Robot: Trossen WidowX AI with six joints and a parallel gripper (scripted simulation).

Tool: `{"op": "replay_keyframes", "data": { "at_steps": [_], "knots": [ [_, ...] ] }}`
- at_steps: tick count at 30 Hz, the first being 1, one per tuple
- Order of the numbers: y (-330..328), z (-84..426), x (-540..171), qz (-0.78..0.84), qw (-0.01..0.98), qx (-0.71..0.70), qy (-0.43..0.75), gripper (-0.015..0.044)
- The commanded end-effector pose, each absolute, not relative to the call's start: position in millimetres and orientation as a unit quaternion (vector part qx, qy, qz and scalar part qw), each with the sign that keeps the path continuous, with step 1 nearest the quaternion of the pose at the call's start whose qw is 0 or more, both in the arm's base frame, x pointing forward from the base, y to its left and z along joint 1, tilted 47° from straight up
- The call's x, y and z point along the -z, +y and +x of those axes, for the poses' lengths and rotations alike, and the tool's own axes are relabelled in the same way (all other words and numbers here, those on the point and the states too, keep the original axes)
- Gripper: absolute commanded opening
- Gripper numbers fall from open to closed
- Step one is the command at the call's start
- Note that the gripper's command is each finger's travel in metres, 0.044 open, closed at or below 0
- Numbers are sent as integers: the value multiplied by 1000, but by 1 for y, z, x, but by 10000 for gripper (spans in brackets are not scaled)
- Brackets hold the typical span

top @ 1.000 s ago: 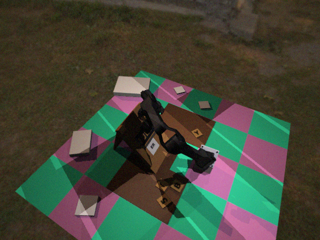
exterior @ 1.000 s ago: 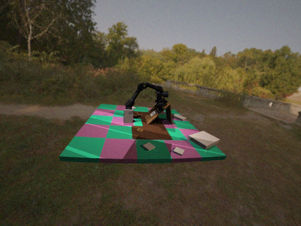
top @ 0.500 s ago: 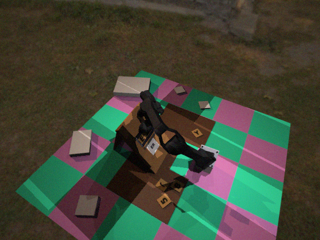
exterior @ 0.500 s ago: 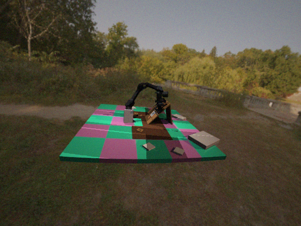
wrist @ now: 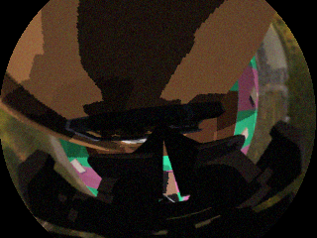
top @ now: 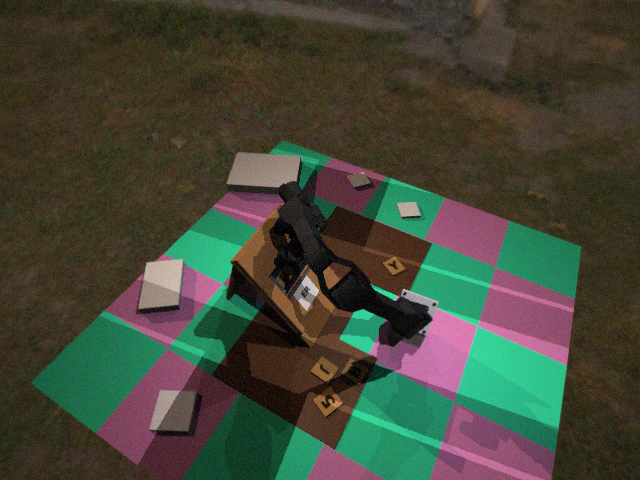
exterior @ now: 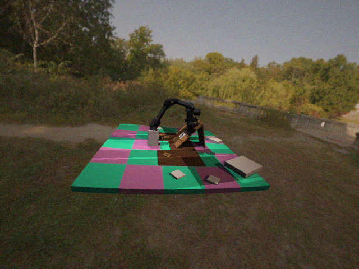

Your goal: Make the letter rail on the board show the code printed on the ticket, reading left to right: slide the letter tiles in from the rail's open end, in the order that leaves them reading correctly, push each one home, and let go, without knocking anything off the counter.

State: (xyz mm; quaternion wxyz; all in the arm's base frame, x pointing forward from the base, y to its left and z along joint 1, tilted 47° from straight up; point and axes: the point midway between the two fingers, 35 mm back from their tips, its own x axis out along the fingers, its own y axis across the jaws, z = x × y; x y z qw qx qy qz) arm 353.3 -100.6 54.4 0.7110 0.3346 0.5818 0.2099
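The tilted wooden board (top: 254, 253) (exterior: 178, 142) (wrist: 54, 59) bears the dark letter rail (top: 275, 282) (wrist: 208, 109). A letter tile seems to sit in the rail, but its letter is unreadable. The white ticket (top: 305, 294) (exterior: 182, 135) lies below the rail; only "ER" shows, the rest is hidden by the arm. My gripper (top: 294, 264) (exterior: 189, 125) (wrist: 161, 127) is shut and empty, close over the rail. Loose tiles lie flat: a Y (top: 394, 266) (exterior: 166, 154) to one side, and a J-like tile (top: 324, 369), a B-like tile (top: 355, 371) and an S or 5 (top: 328, 403) on the other.
A large pale block (top: 264, 170) (exterior: 243, 165) stands near the counter corner. Two more blocks (top: 161, 284) (top: 174, 410) stand behind the board's side. Two small pale slabs (top: 359, 180) (top: 408, 209) lie beyond the Y tile. The arm reaches over the board from its white base plate (top: 419, 299).
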Motion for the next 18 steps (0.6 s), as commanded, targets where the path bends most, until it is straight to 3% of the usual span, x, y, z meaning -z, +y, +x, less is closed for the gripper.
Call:
{"op": "replay_keyframes", "data": {
  "at_steps": [1,18],
  "knots": [
    [-99,354,-56,337,710,-210,581,0],
    [-108,337,-64,337,710,-210,582,0]
  ]
}}
